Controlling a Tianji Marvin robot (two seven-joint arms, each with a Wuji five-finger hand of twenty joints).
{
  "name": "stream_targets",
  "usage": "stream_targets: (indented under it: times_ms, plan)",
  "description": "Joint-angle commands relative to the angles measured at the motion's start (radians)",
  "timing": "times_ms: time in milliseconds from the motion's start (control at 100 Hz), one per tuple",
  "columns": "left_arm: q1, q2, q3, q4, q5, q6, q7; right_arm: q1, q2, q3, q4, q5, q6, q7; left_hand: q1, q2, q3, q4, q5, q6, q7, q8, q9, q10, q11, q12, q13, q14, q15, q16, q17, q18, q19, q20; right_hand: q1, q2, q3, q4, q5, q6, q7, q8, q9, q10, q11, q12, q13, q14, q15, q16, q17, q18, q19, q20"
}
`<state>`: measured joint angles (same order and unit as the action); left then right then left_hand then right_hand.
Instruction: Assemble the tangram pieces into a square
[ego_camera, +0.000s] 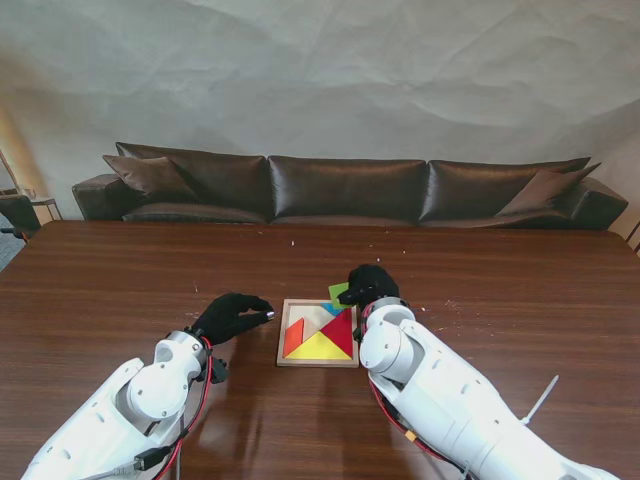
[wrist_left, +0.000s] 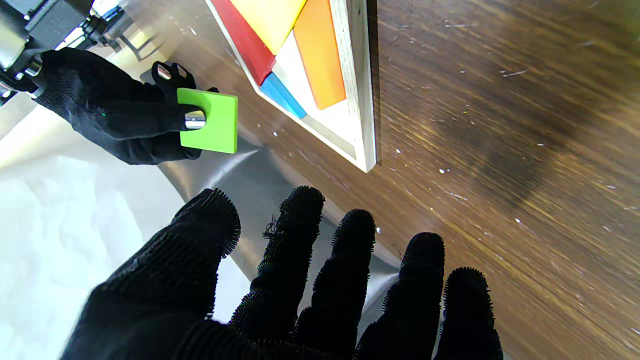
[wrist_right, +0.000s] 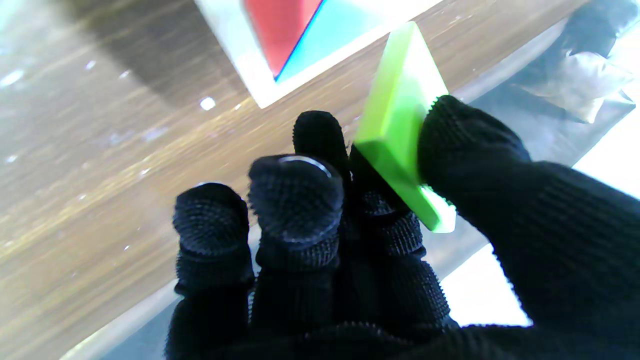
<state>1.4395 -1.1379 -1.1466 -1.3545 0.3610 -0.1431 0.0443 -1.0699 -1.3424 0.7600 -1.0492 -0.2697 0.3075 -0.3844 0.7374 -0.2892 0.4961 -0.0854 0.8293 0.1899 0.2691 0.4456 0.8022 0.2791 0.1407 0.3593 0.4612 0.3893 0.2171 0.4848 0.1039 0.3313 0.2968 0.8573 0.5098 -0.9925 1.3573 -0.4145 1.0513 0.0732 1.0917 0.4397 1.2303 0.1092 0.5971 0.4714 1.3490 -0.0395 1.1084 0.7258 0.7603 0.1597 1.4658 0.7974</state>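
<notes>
**One green piece up, tray only part full**

One green piece (wrist_left: 210, 121) is pinched in the right hand (ego_camera: 370, 285), thumb on one face and fingers (wrist_right: 320, 145) on the other, held clear of the table (ego_camera: 120, 280) just past the tray's far right corner. The tray (ego_camera: 281, 345) is my landmark here: it already has a red piece (ego_camera: 342, 328), a yellow piece (ego_camera: 320, 348), an orange piece (ego_camera: 293, 338) and a blue piece (ego_camera: 328, 310) seated, with bare floor showing at its far left part.

The left hand (ego_camera: 232, 315) hovers just left of the tray, fingers spread, holding nothing.

So I'd say we're mid-carry on the placing step, roughly halfway through the square. Next move, I reckon: bring the green piece over the bare gap, turn it flat so its edges line up with the blue and orange neighbours, lower it, then let go. Can't tell from here whether the gap actually matches its shape. It's tilted on edge right now, so levelling comes first, or it'll catch on the tray rim.
</notes>
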Motion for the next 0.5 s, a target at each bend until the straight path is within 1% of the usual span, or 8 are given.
stream_targets:
  times_ms: [0, 100, 170, 260, 330, 490]
  plan:
    - [0.002, -0.004, -0.003, -0.002, -0.005, -0.004, -0.016, 0.000, -0.026, -0.016, 0.006, 0.004, -0.005, 0.011, 0.020, 0.048, -0.021, 0.022, 0.018, 0.007, -0.007, 0.003, 0.010, 0.001, -0.009, -0.010, -0.023, 0.009, -0.018, -0.014, -0.017, 0.003, -0.028, 0.014, 0.049, -0.009, 0.048, 0.019, 0.042, -0.010, 0.043, -0.008, 0.124, 0.030, 0.012, 0.013, -0.029, -0.024, 0.022, 0.017, 0.330, 0.018, 0.029, -0.004]
    - [0.002, -0.004, -0.003, -0.001, -0.007, -0.006, -0.017, 0.009, -0.038, -0.037, 0.025, 0.019, -0.017, 0.011, 0.021, 0.047, -0.022, 0.022, 0.020, 0.005, -0.006, 0.004, 0.010, 0.001, -0.008, -0.010, -0.021, 0.009, -0.018, -0.014, -0.017, 0.003, -0.028, 0.015, 0.049, -0.004, 0.046, 0.020, 0.040, -0.011, 0.043, -0.010, 0.122, 0.027, 0.011, 0.013, -0.029, -0.024, 0.023, 0.018, 0.329, 0.020, 0.027, -0.005]
    - [0.002, -0.004, -0.004, -0.001, -0.009, -0.006, -0.019, 0.017, -0.041, -0.053, 0.039, 0.021, -0.032, 0.018, 0.021, 0.049, -0.022, 0.023, 0.017, 0.008, -0.008, 0.003, 0.009, 0.002, -0.009, -0.010, -0.022, 0.005, -0.018, -0.014, -0.018, 0.003, -0.028, 0.015, 0.049, 0.002, 0.045, 0.023, 0.036, -0.013, 0.042, -0.011, 0.117, 0.026, 0.009, 0.012, -0.030, -0.020, 0.023, 0.018, 0.327, 0.021, 0.024, -0.005]
    - [0.003, -0.004, -0.005, -0.002, -0.012, -0.005, -0.022, 0.032, -0.036, -0.078, 0.053, 0.007, -0.054, 0.047, 0.021, 0.049, -0.023, 0.023, 0.017, 0.008, -0.008, 0.003, 0.009, 0.001, -0.009, -0.010, -0.024, 0.005, -0.019, -0.015, -0.019, 0.002, -0.028, 0.015, 0.046, 0.013, 0.042, 0.026, 0.030, -0.020, 0.040, -0.011, 0.110, 0.020, 0.007, 0.013, -0.030, -0.021, 0.019, 0.017, 0.325, 0.021, 0.019, -0.006]
    - [0.004, -0.003, -0.005, -0.003, -0.013, -0.003, -0.024, 0.046, -0.025, -0.097, 0.062, -0.021, -0.069, 0.076, 0.022, 0.049, -0.024, 0.023, 0.017, 0.008, -0.008, 0.003, 0.008, 0.001, -0.009, -0.010, -0.024, 0.006, -0.019, -0.014, -0.020, 0.002, -0.028, 0.015, 0.036, 0.023, 0.039, 0.028, 0.025, -0.032, 0.039, -0.009, 0.106, 0.011, 0.008, 0.014, -0.030, -0.031, 0.018, 0.017, 0.324, 0.017, 0.015, -0.006]
    - [0.004, -0.003, -0.004, -0.005, -0.016, 0.001, -0.027, 0.070, -0.011, -0.122, 0.078, -0.057, -0.086, 0.112, 0.023, 0.048, -0.024, 0.023, 0.016, 0.007, -0.009, 0.002, 0.008, 0.004, -0.010, -0.010, -0.025, 0.006, -0.020, -0.014, -0.021, 0.002, -0.029, 0.015, 0.035, 0.030, 0.039, 0.032, 0.020, -0.041, 0.036, -0.005, 0.098, 0.005, 0.007, 0.014, -0.029, -0.029, 0.015, 0.017, 0.324, 0.015, 0.012, -0.004]
